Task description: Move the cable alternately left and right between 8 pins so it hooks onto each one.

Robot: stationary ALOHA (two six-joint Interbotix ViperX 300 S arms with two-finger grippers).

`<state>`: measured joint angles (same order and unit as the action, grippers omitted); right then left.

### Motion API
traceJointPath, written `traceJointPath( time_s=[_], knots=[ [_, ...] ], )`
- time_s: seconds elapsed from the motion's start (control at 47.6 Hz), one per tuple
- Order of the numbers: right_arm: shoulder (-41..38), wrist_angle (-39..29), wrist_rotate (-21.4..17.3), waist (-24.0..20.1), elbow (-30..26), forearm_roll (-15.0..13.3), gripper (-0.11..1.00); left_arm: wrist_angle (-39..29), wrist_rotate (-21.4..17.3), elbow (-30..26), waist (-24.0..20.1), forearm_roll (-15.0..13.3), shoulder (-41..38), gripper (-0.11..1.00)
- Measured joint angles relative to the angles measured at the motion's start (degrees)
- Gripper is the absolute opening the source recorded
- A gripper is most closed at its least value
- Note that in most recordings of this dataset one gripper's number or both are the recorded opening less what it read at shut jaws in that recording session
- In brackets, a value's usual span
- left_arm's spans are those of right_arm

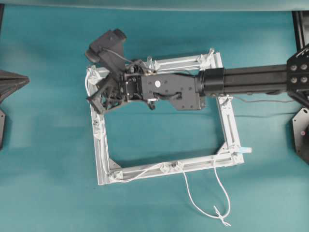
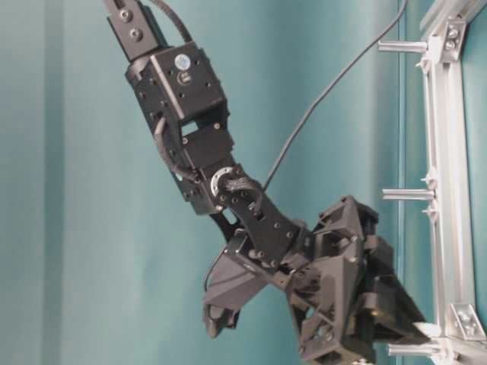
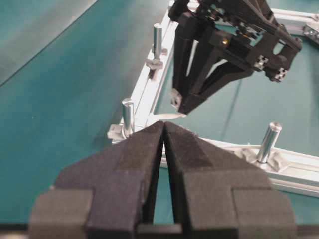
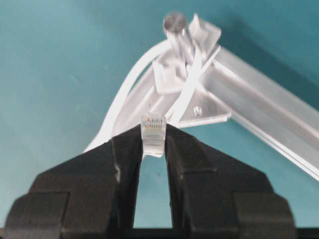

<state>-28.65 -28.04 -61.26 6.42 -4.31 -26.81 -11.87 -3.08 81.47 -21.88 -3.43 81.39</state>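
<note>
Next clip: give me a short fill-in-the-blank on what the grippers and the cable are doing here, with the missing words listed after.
1. The right gripper is shut on the cable's clear ____.
2. The left gripper has its jaws ____ with nothing between them.
3. In the overhead view, the cable trails off the near rail of the silver ____ onto the teal table.
4. In the right wrist view, a pin stands just beyond the held end, at a ____ of the frame.

Missing words: plug; shut; frame; corner

Silver frame (image 1: 231,126) on teal table (image 1: 43,145)
</note>
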Motion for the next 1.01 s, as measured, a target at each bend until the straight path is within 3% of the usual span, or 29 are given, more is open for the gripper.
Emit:
traceJointPath(
  time_s=[0.357, 1.008],
  knots=[
    [1.85, 0.35, -0.09, -1.49, 3.69, 0.00, 0.15, 0.00, 0.00, 0.00, 0.09, 0.00, 0.09, 0.08],
    [11.69, 0.62, -0.18, -2.02, 18.37, 0.00, 0.15, 0.00, 0.00, 0.00, 0.00, 0.00, 0.09, 0.08]
  ],
)
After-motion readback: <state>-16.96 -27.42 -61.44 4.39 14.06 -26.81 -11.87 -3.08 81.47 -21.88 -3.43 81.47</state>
